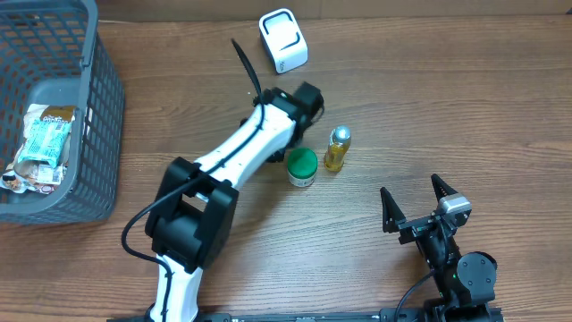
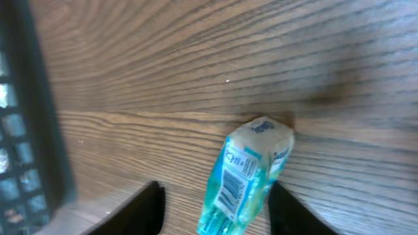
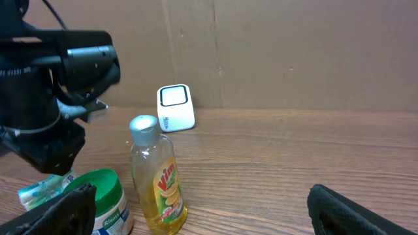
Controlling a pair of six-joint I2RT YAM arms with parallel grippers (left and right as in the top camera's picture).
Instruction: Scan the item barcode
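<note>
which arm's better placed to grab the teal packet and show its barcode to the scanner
Left. The left tool straddles the teal packet, its barcode showing, and that arm reaches out near the white scanner. The right tool sits open near its base, apart from both.

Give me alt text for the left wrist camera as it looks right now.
A teal and white packet, barcode facing the camera, rests on the wooden table between the open dark fingers of the left hand. A grey basket fills the left edge.
</note>
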